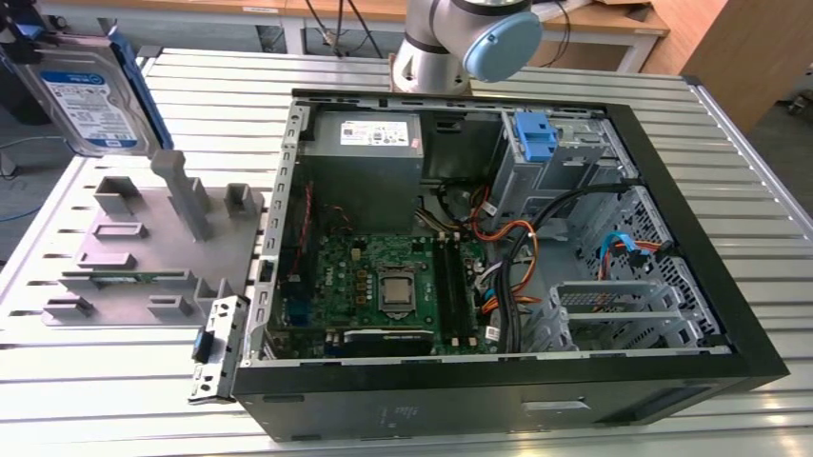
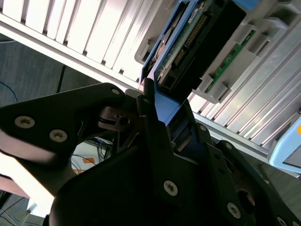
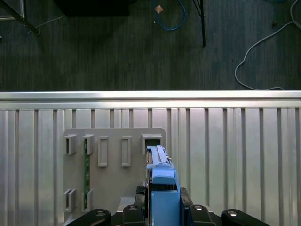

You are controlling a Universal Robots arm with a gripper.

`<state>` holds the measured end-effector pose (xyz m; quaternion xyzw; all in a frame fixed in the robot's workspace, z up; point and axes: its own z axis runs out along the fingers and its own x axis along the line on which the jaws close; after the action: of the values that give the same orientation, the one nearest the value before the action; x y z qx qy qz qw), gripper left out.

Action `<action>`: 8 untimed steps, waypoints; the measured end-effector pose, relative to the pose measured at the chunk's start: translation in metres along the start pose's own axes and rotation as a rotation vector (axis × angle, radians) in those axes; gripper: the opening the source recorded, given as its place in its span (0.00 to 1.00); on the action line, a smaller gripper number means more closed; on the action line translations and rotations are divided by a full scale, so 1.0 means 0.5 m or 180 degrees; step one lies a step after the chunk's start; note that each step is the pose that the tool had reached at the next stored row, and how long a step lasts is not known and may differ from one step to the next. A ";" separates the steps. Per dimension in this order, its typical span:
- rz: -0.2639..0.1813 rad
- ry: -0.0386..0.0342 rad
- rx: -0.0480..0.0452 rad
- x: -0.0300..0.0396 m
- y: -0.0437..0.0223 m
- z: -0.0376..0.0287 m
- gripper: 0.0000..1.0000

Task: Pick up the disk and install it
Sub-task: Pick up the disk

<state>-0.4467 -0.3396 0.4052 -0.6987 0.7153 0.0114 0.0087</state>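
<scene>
The disk (image 1: 91, 98), silver-grey with a white-and-blue label and blue side rails, hangs upright in the air at the exterior view's far left, above the grey fixture plate (image 1: 140, 243). My gripper (image 3: 163, 207) is shut on the disk, its dark fingers (image 2: 150, 117) clamping the blue rail end. In the first wrist view the disk (image 3: 157, 160) shows edge-on over the plate's slots. In the second wrist view the disk's (image 2: 197, 42) green circuit board side shows. The open computer case (image 1: 711, 286) lies to the exterior view's right of the plate.
A bare blue bracket (image 1: 536, 133) sits in the drive bay at the case's far corner. Cables (image 1: 521, 248), a motherboard (image 1: 381, 286) and a grey power supply box (image 1: 366, 138) fill the case. A green memory stick (image 3: 86, 165) stands in the fixture plate. The arm's base (image 1: 464, 43) stands behind the case.
</scene>
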 end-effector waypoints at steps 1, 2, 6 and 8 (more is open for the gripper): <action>0.0000 0.0000 0.0000 0.000 0.000 -0.001 0.36; 0.0000 0.0000 0.0000 0.000 0.000 -0.002 0.36; 0.0000 0.0000 0.0000 0.000 0.000 -0.008 0.36; 0.0000 0.0000 0.0000 0.000 0.000 -0.012 0.36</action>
<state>-0.4467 -0.3396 0.4111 -0.6987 0.7153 0.0114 0.0088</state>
